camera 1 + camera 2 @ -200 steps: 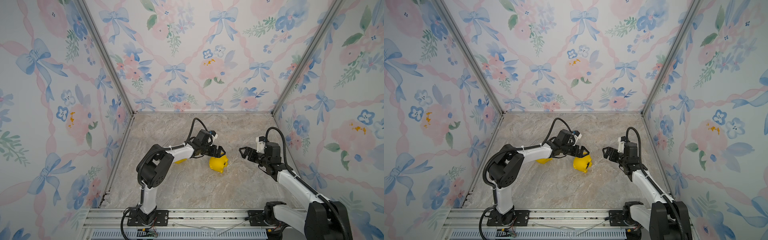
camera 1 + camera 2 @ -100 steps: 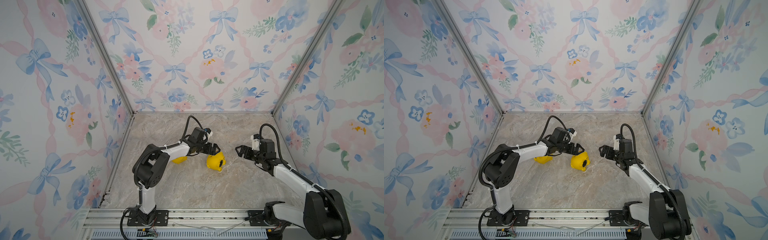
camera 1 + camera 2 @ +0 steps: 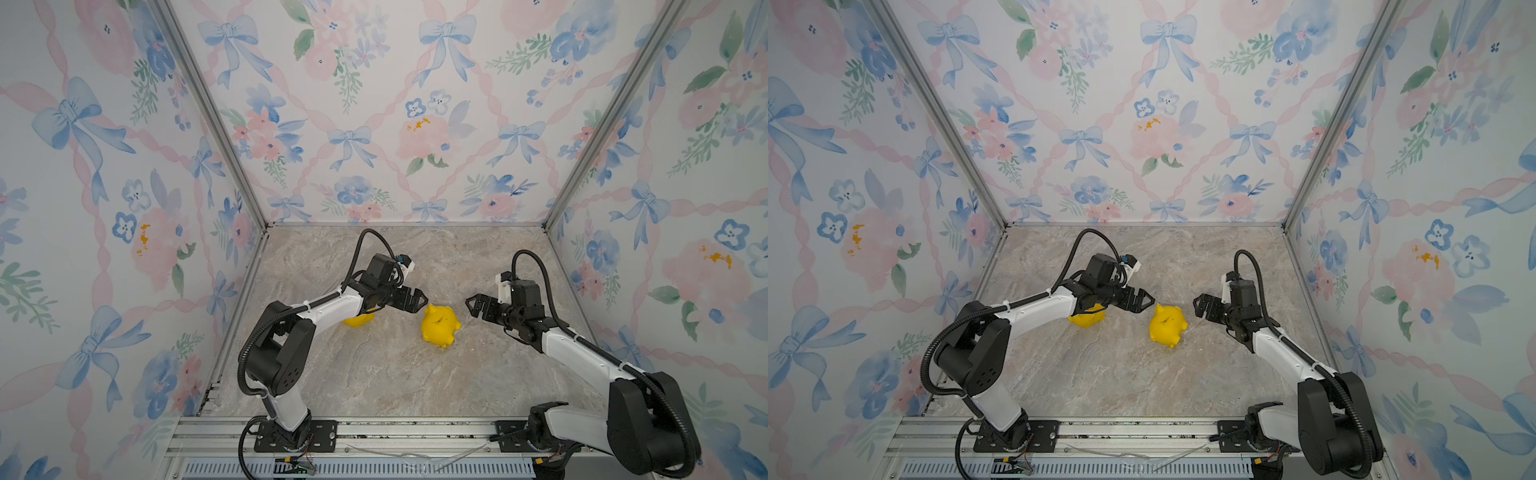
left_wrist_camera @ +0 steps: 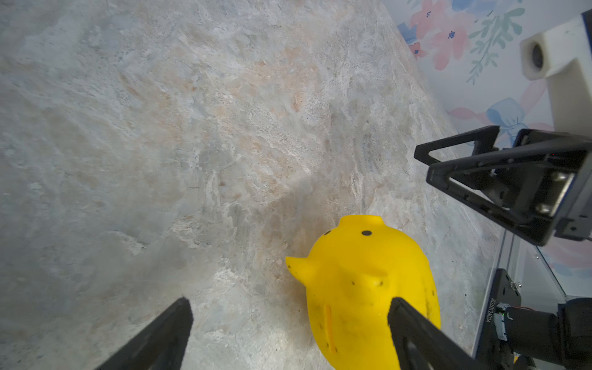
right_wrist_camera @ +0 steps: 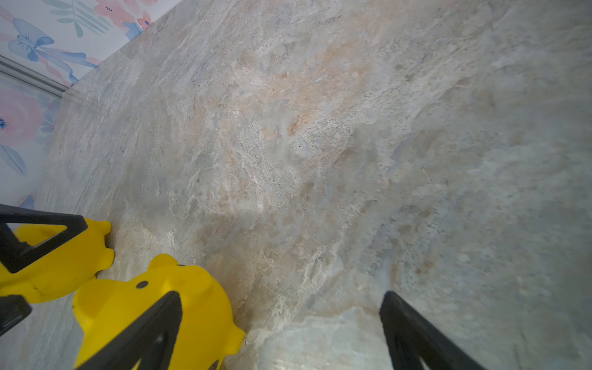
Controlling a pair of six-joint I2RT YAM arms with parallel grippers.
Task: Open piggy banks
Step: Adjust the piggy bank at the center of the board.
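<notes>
Standing by the box, what I'd watch is the gap between the two arms. The middle piggy bank (image 3: 440,330) sits on the tabletop (image 3: 374,374) just below the centre of both top views, touching neither gripper.

The left gripper (image 3: 422,302) hangs just to its upper left in the picture, tips almost over the pig's ears. The right gripper (image 3: 471,307) faces it from the upper right, a shade farther off, so I'd judge the left arm the nearer. Both have their jaws spread wide with nothing between them.

In the left wrist view the pig (image 4: 365,288) shows its back, with coin slot, ears, eye dots and snout all visible. That puts the belly underneath, and whatever closes it is hidden. The body lies off to one side, behind one finger (image 4: 416,333), not centred in the gap. The right wrist view shows the same, with one finger (image 5: 144,330) crossing the pig. Its long axis seems to run from upper left to lower right in the top views, though the rounded shape makes that hard to call.

The second piggy bank (image 3: 1087,319) lies left of centre, mostly hidden under the left forearm (image 3: 1042,307) and apart from the first.

The tabletop is smooth grey-beige marble pattern. Three walls (image 3: 353,124) in floral wallpaper with blue bows close it in, and a metal rail (image 3: 415,432) carries the arm bases along the bottom edge.
</notes>
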